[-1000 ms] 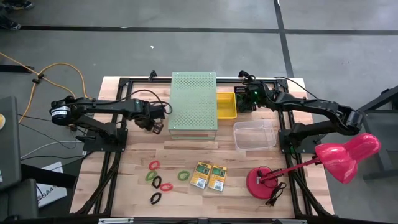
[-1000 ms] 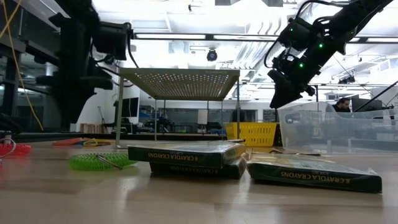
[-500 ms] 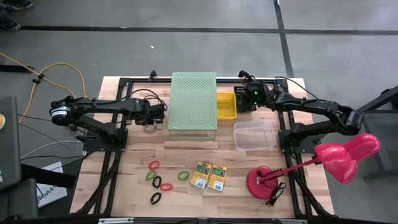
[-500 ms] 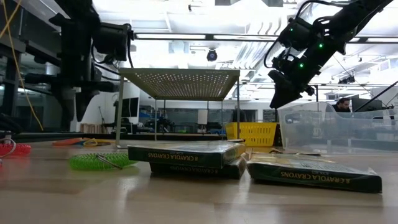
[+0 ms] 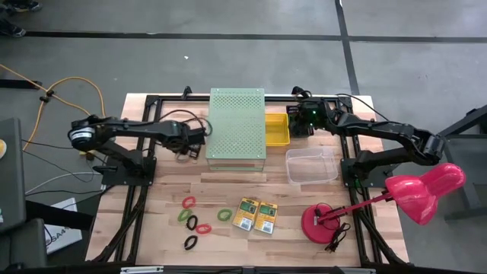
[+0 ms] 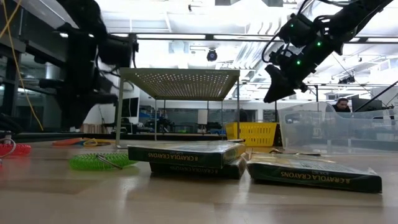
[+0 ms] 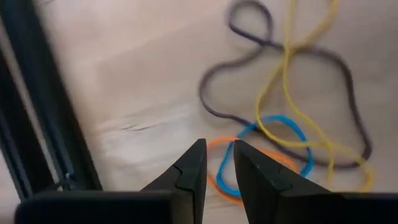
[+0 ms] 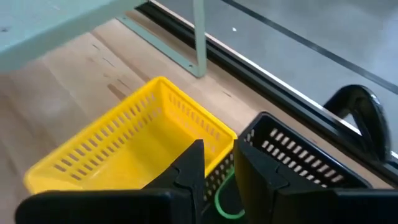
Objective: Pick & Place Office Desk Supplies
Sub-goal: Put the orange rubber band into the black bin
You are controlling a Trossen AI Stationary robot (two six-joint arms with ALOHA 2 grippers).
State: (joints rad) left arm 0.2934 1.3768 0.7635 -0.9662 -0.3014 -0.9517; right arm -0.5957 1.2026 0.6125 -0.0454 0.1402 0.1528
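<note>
Nearest supplies: three flat yellow-and-green crayon boxes [image 5: 255,215], two stacked and one beside them, lie on the wooden table [image 5: 304,251], near its front edge; the long axis of each runs front to back.
Elastic loops: small red, green and black elastic band loops [image 5: 193,221] are scattered just left of the boxes.
Direction from the arms: both groups lie toward the front of the table, well apart from both end effectors, which are at the back.
Left end effector [image 5: 193,149]: beside the left wall of the large pale-green perforated box [image 5: 237,125]; fingers a narrow slit apart, pinching nothing, above loose orange, blue and yellow rubber bands [image 7: 267,155].
Right end effector [image 5: 301,124]: over the small yellow slotted basket [image 5: 277,129] and the black one [image 8: 305,168]; fingers almost together, empty.
Nearer arm, in my judgement: the left for the loops; for the boxes, neither is clearly nearer.
</note>
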